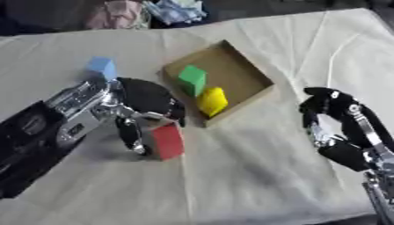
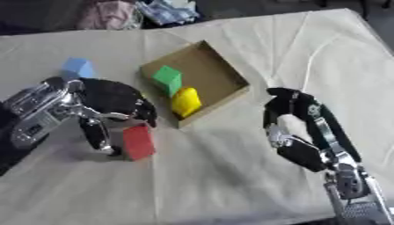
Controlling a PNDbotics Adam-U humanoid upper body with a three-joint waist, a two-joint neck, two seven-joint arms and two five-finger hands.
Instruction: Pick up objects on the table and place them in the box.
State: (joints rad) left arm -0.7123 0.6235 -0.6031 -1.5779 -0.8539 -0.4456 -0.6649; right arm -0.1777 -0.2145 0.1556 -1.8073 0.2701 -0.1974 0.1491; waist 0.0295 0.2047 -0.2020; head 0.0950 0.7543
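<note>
four blocks, one cardboard box [image 1: 254, 70]. left hand [image 1: 142, 110] curled round red block [image 1: 167, 140], block on the cloth under its fingers. blue block [image 1: 101, 67] just beyond it. green block [image 1: 192, 80] and yellow block [image 1: 212, 101] in box. right hand [image 2: 296, 127] hovers right, fingers curled, empty.

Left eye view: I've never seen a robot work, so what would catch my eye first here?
Probably the red block near the middle of the table, with the robot's left hand curled round it. Just beyond it sits an open cardboard box with a green block and a yellow block inside. A blue block waits at the far left, and the right hand hangs idle at the right.
</note>
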